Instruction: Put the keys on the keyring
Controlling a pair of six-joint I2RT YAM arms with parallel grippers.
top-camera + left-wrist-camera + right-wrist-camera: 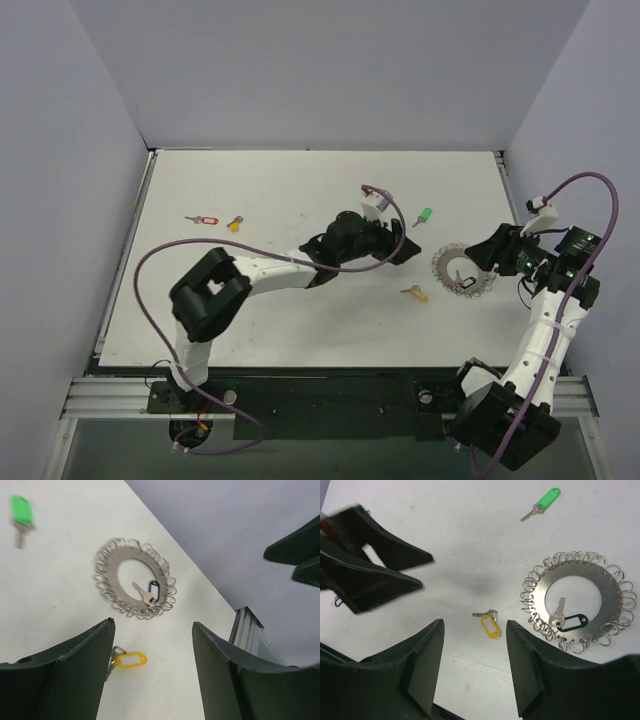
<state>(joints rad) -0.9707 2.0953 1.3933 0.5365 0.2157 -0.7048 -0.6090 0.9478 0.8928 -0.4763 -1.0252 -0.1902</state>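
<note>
The keyring (444,266), a silvery disc edged with wire loops, lies flat on the table right of centre. A black-tagged key (568,622) hangs on the keyring (607,587). Left of it on the table lies a yellow-tagged key (489,625), and a green-tagged key (424,216) lies farther back. My left gripper (408,250) hovers open and empty just left of the keyring (112,570), above the yellow key (128,660). At the keyring's right side my right gripper (475,625) stands open, with nothing between its fingers.
A red-tagged key (205,220) and an orange-yellow key (234,224) lie far off at the table's left. Grey walls close in the back and both sides. An aluminium rail (330,385) runs along the near edge.
</note>
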